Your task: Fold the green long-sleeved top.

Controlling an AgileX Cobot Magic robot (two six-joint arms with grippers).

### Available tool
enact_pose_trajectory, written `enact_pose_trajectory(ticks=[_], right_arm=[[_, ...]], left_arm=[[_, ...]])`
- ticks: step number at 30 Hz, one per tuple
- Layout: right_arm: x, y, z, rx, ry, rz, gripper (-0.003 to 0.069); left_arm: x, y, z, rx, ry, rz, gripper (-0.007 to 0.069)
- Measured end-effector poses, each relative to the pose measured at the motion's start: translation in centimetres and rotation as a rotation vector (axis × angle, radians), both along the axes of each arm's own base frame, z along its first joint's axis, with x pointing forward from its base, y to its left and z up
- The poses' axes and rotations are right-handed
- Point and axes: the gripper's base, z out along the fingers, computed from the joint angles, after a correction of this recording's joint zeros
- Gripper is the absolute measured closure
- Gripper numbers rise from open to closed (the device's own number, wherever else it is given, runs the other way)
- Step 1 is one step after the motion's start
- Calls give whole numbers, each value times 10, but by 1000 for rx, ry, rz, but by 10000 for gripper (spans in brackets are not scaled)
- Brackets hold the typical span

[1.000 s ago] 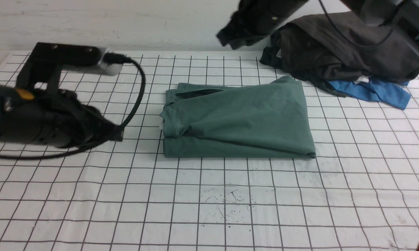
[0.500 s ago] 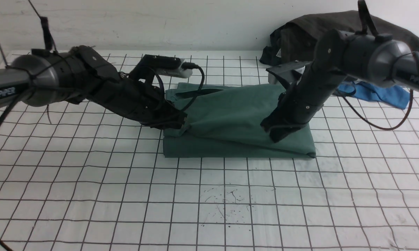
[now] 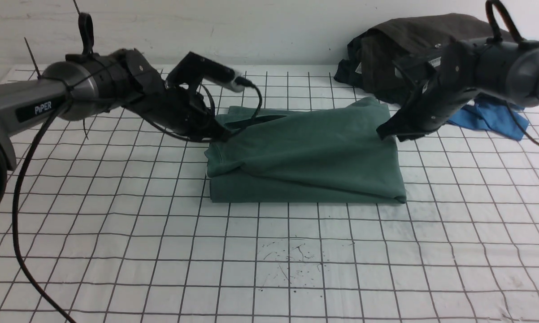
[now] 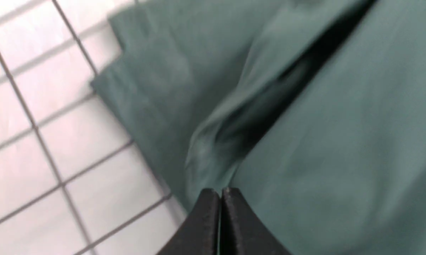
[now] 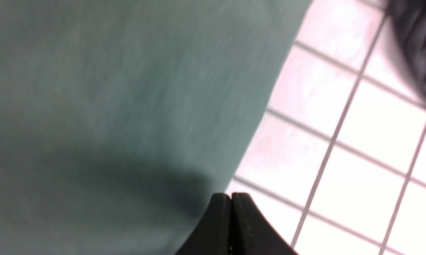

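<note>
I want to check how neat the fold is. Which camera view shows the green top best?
The front view: it shows the whole green long-sleeved top as a folded rectangle on the grid cloth. The left wrist view shows only a blurred crease and edge; the right wrist view shows only plain fabric at one edge.

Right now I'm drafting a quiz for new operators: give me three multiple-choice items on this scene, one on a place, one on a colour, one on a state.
1. Where is the dark pile of clothes?
A. far right corner of the table
B. near left corner
C. on the green top

2. What colour is the garment lying partly under that pile?
A. red
B. blue
C. yellow

3. How does the green top lie?
A. spread out flat
B. hanging from a gripper
C. folded into a rectangle

Answers: 1 A, it sits by the back wall on the right. 2 B, bright blue cloth shows below it. 3 C, its layers are stacked on the table.
</note>
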Motion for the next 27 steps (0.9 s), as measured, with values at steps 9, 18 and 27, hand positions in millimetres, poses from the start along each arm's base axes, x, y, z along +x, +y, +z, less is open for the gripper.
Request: enact_pose_trajectory(ticks=[9, 18, 27], right_arm=[[29, 19, -6, 201, -187, -2, 670], [37, 18, -34, 177, -198, 11, 670], [-11, -5, 122, 212, -347, 40, 670]], left_arm=[[14, -42, -1, -92, 21, -103, 631], [30, -20, -28, 98, -53, -102, 631], [-14, 25, 111, 121, -83, -65, 631]])
